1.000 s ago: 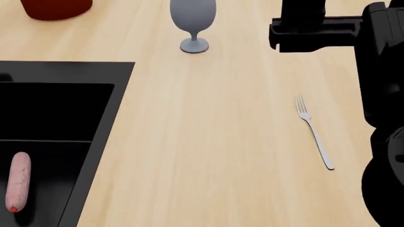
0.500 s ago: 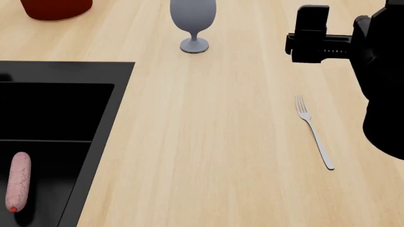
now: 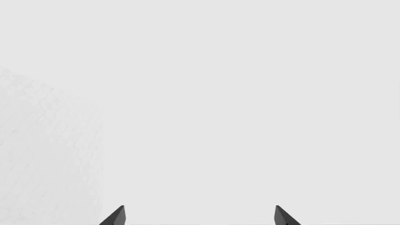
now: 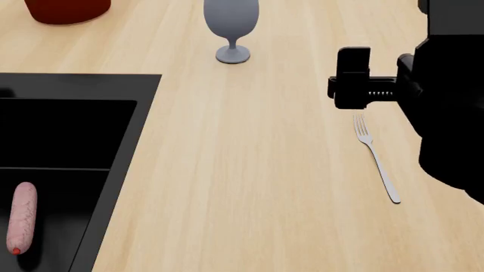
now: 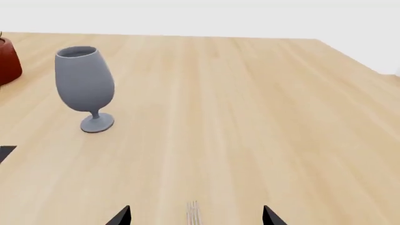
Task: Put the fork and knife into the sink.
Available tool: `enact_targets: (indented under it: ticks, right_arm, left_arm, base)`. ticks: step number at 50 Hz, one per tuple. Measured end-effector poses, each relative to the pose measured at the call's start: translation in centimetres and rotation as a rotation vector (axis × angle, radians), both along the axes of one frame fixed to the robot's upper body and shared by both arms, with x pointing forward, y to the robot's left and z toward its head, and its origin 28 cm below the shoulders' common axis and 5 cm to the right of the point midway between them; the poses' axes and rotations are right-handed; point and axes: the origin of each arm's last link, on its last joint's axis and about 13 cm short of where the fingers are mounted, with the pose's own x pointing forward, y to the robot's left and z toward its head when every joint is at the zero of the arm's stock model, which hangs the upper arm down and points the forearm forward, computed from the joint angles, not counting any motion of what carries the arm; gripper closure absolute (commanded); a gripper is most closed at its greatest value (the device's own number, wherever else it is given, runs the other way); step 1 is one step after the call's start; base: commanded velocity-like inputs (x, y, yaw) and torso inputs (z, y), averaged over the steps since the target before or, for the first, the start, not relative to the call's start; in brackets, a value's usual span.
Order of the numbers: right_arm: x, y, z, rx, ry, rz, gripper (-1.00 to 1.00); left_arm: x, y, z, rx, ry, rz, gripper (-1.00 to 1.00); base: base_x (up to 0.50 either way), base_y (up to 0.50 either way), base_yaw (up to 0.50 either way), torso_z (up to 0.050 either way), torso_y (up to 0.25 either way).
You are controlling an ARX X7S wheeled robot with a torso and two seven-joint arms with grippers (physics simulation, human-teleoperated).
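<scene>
One piece of cutlery is in play: the fork [image 4: 376, 157] is seen lying flat on the pale wooden counter [image 4: 242, 170], handle towards the robot, tines pointing away. Nothing is gripped yet. Just beyond the tines, the right gripper [image 5: 195, 216] is poised above the counter, its jaws spread wide, and in the right wrist view the tips of the tines [image 5: 192, 211] are framed between the two fingertips. So the approach to the fork is judged to be the step in hand. Next, a descent is called for, with the gripper drawn back over the handle before the jaws are closed on that thin, flat metal; a slip is easily imagined. Off to the left, the black sink [image 4: 68, 170] is waiting, with a pink sausage [image 4: 21, 224] lying in it. Farther off, a grey goblet [image 4: 231, 25] and a red pot [image 4: 67, 9] are standing. The knife is nowhere shown. The left gripper [image 3: 198, 216] is held open too, facing only blank white.
</scene>
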Motion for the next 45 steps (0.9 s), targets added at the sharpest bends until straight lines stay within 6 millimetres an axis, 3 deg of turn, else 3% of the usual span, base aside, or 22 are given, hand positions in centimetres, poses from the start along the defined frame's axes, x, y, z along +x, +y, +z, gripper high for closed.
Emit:
enact_targets:
  ticks: [45]
  right_arm:
    - [0.6, -0.2, -3.6, 0.049, 0.143, 0.119, -1.0]
  left_arm:
    - [0.0, -0.1, -0.2, 0.004, 0.008, 0.014, -1.0]
  base:
    - [0.0, 0.0, 0.0, 0.0, 0.0]
